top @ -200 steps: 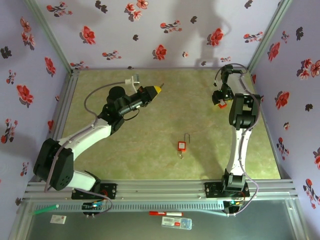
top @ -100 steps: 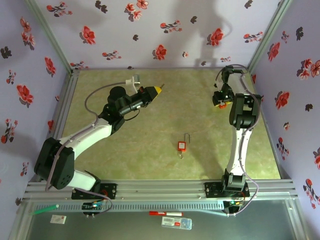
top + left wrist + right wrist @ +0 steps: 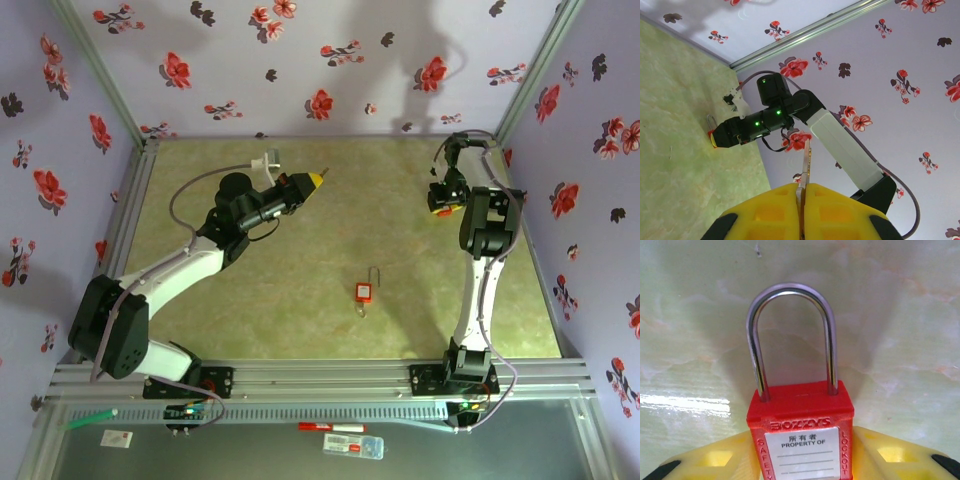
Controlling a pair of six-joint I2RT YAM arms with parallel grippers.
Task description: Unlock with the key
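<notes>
Light was bright and even. Soft shadows marked the back wall (image 3: pixel 300 60). Glare streaked the counter (image 3: pixel 685 405).

Left pincer (image 3: pixel 802 190) clamped on key (image 3: pixel 807 160), right arm (image 3: pixel 790 107) beyond, floral wall (image 3: pixel 900 75)

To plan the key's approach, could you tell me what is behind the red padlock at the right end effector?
Behind the red padlock, green table surface shows through its shackle. The lock's body and the yellow fingers cover the rest.
</notes>
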